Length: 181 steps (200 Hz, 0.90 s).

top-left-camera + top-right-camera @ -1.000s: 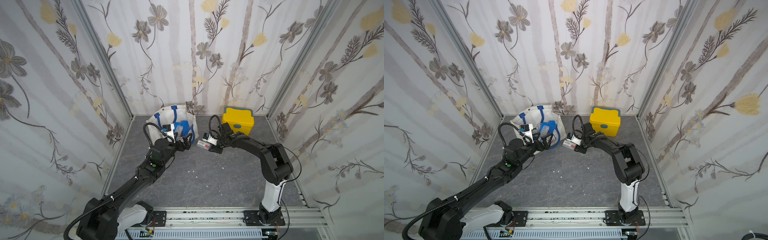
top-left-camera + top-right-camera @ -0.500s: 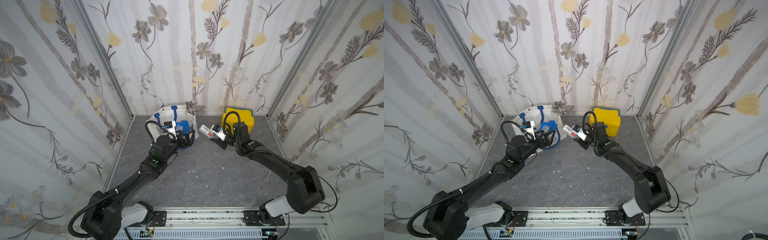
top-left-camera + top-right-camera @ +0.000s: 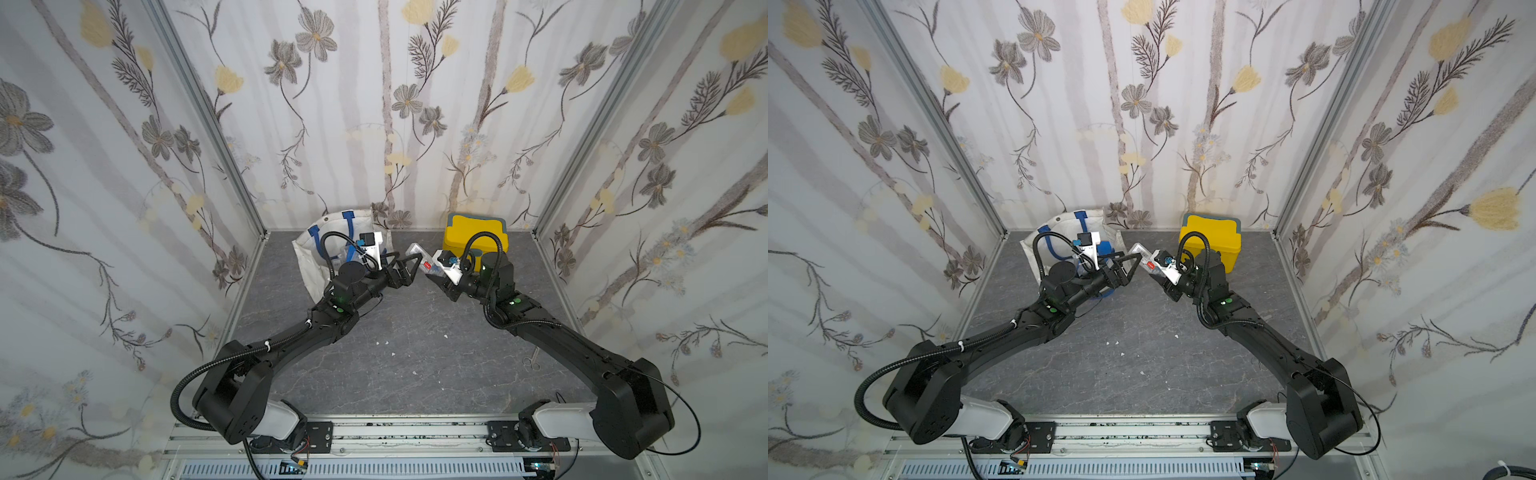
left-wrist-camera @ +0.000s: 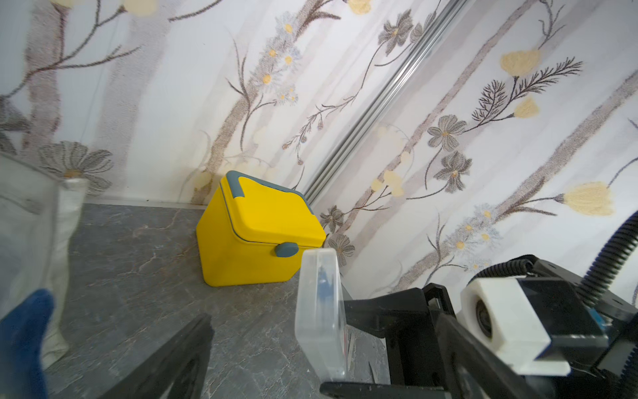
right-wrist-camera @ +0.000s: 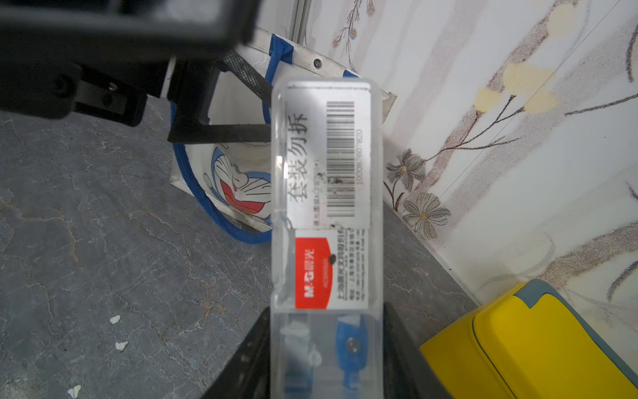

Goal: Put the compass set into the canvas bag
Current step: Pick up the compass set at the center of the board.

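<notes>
Gripped tight by right pincer (image 3: pixel 437 273): compass set (image 3: pixel 417 252), long axis pointing toward bag (image 3: pixel 305 266). Just beside bag, left pincer (image 3: pixel 412 269) gaping empty, nearer, facing set's free end.

Glossy clear-plastic compass set (image 5: pixel 326 207), matt canvas bag (image 5: pixel 238 183)

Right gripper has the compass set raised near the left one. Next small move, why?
Probably close the left gripper on the free end of the compass set: in the left wrist view it seems to lie between the open jaws, the right gripper clamps the other end, and the canvas bag sits beside the left arm.
</notes>
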{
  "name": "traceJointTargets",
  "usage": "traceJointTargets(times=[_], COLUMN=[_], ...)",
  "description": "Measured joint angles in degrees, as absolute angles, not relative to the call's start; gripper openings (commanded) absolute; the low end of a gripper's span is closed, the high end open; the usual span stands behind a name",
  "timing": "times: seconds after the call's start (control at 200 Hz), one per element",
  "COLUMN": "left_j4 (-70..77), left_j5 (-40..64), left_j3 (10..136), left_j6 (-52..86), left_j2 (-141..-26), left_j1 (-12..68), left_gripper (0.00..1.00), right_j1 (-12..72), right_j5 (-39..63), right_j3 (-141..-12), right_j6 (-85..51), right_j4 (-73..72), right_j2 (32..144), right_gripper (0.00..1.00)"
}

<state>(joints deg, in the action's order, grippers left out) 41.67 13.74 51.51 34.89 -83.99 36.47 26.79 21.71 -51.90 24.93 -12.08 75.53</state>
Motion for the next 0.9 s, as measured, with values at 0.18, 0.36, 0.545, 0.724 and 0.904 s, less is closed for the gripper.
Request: traceJointTargets(times=[0.18,0.36,0.545,0.724,0.904], left_j4=[43.77,47.33,50.92,51.57,52.23], left_j5=[15.11,16.47,18.09,18.68,19.09], left_j3=[54.5,54.89,54.89,54.89,54.89], left_j6=[35.9,37.56,38.41,39.42,39.42], left_j2=[-88.95,-91.57,-92.9,-93.36,-93.38], left_j1=[37.87,38.33,38.52,38.52,38.57], left_gripper=[0.8,0.59,0.44,0.25,0.2], right_j1=[26.87,26.76,26.7,26.65,26.65], right_j5=[20.82,20.64,20.67,20.67,20.75], right_j3=[-50.06,-48.95,-48.58,-48.58,-48.58], right_j6=[24.93,24.95,24.97,24.99,24.99], right_j4=[-12.93,-13.58,-13.91,-13.91,-13.93], right_j2=[73.56,71.99,71.26,71.24,71.46], right_gripper=[0.43,0.43,0.43,0.44,0.46])
